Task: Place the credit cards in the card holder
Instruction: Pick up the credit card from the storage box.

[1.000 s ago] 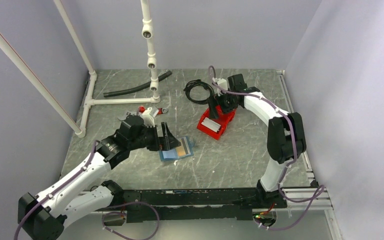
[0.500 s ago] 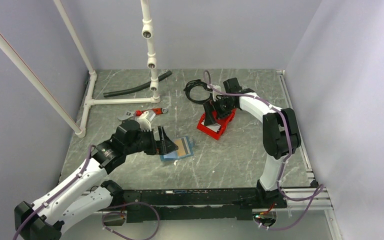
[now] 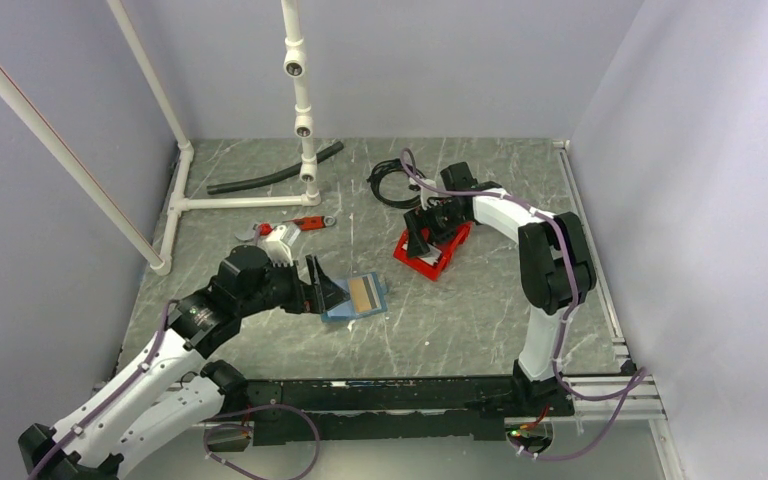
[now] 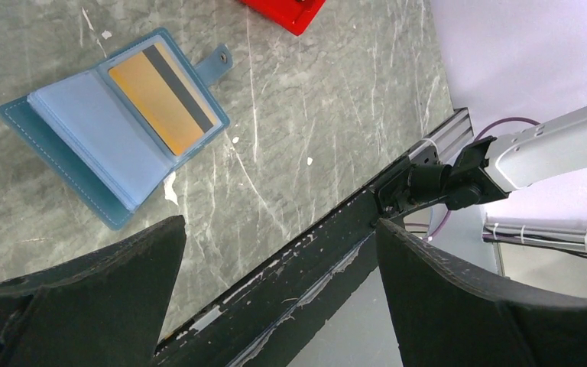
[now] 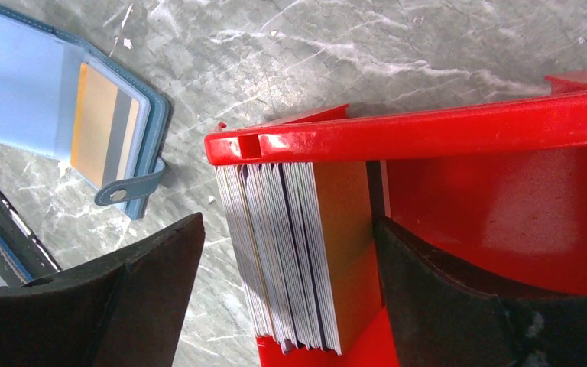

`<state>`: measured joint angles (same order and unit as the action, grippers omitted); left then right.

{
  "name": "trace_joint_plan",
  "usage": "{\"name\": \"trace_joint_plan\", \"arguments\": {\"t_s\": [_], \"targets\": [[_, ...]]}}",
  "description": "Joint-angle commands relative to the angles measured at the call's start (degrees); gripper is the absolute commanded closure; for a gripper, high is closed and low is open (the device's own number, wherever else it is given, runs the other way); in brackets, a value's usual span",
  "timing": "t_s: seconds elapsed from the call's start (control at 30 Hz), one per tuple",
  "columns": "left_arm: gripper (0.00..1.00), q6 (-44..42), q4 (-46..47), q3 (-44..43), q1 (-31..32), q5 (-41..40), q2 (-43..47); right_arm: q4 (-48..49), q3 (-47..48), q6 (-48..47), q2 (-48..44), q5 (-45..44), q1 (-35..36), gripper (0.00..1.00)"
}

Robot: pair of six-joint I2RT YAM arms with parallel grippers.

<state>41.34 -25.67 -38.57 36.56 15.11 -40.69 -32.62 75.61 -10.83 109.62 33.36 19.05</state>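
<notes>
The blue card holder (image 3: 355, 297) lies open on the table with a tan-orange, dark-striped card (image 4: 160, 95) in its right pocket; it also shows in the right wrist view as the card holder (image 5: 38, 84). A stack of credit cards (image 5: 298, 252), white-edged with a tan one on the right, stands on edge in the red bin (image 3: 430, 252). My right gripper (image 5: 289, 223) is open astride that stack. One finger is outside the bin wall and the other is inside, close to the tan card. My left gripper (image 4: 281, 223) is open and holds nothing, just left of the holder, seen from above as my left gripper (image 3: 312, 285).
A black cable coil (image 3: 393, 183) lies behind the bin. A black hose (image 3: 275, 170) and a white pipe frame (image 3: 240, 202) sit at the back left, with a red-handled tool (image 3: 298, 224) near them. A black rail (image 3: 360, 392) runs along the near edge.
My right gripper has come down and to the left over the card stack in the red bin, and its jaws have narrowed a little. My left gripper has drawn back leftward from the holder.
</notes>
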Motion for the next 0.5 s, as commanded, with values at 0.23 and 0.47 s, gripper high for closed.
{"name": "trace_joint_plan", "arguments": {"t_s": [0.23, 0.47], "targets": [[0.01, 0.26, -0.54, -0.22, -0.23, -0.79, 1.1, -0.17, -0.03, -0.11, -5.15, 4.38, -0.24, 0.32], [0.01, 0.28, 0.06, 0.06, -0.28, -0.45, 0.46, -0.59, 0.14, -0.33, -5.73, 5.25, -0.55, 0.43]]}}
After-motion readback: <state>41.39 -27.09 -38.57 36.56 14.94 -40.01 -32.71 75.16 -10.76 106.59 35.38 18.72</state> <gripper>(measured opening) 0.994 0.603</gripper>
